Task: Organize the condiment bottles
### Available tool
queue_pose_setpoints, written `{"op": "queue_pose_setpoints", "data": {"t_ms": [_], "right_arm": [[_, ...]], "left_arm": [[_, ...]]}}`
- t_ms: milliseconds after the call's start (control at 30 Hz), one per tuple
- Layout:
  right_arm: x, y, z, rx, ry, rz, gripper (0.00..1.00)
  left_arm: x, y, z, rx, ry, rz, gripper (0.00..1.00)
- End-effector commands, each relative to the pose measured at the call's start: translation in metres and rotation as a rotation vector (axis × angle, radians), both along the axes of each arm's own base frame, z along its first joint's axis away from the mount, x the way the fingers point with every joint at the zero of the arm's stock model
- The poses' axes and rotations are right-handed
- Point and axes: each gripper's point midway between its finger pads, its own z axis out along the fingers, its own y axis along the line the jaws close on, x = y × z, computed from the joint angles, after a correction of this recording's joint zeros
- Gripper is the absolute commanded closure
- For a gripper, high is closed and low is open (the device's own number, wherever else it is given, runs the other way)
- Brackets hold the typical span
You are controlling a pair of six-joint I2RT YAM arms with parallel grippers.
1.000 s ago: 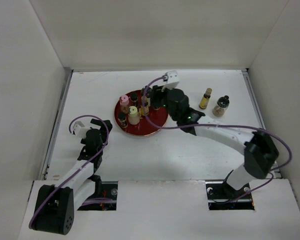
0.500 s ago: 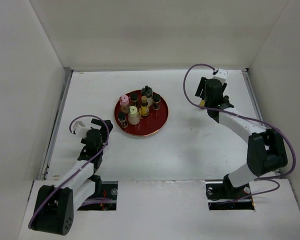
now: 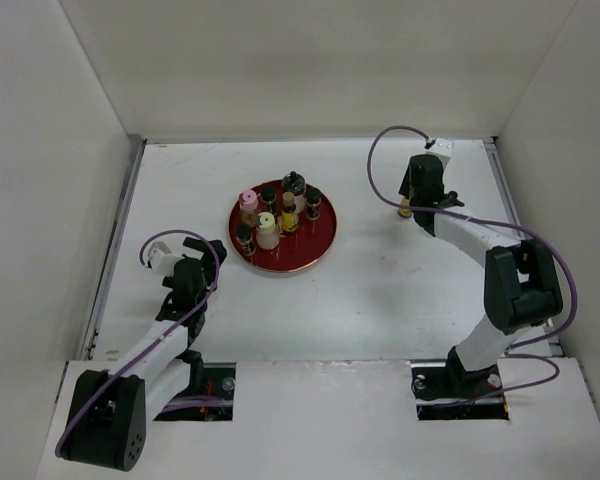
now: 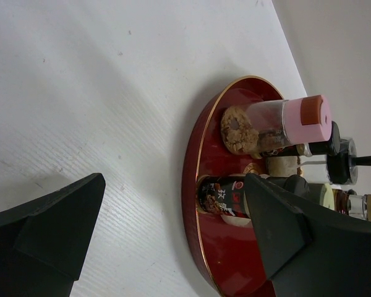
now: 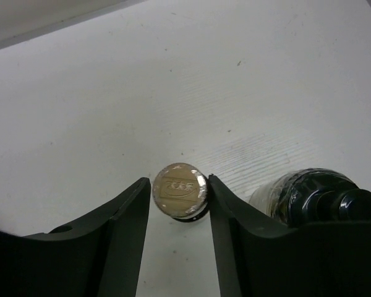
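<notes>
Several condiment bottles stand on the red round tray: a pink-capped jar, a cream-capped one, a slim amber one and dark-capped ones. My right gripper is at the back right, its jaws closed against the gold cap of the second slim amber bottle, which stands on the table. A dark-capped jar stands just right of it, hidden under the arm in the top view. My left gripper is open and empty, left of the tray. Its view shows the pink-capped jar.
The white table is walled on the left, back and right. The tray's gold rim lies just ahead of my left gripper. My right gripper is near the right wall.
My right arm swung from the tray to the back right and its gripper came down around the amber bottle. The left arm has not moved.
</notes>
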Motion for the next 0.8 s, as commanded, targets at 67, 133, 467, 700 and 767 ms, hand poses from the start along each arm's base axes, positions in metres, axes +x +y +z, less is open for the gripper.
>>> {"op": "queue_pose_setpoints", "data": {"t_ms": [67,133,467,700,767], "right_arm": [[0.018,0.003,0.031,0.016,-0.09,-0.005,0.63],[0.014,0.003,0.037,0.02,-0.106,-0.009,0.67],[-0.035,0.051,0.111,0.092,-0.274,0.132,0.69],[-0.083,0.137,0.137,0.175,-0.332,0.361,0.68],[-0.094,0.15,0.144,0.209,-0.35,0.398,0.69]], "left_arm": [[0.011,-0.004,0.02,0.003,-0.063,-0.007,0.0],[0.011,-0.002,0.024,0.003,-0.078,0.0,0.0],[0.009,0.002,0.032,0.019,-0.101,0.013,0.0],[0.011,0.003,0.03,0.024,-0.087,0.016,0.0],[0.011,0.002,0.033,0.013,-0.104,0.004,0.0]]}}
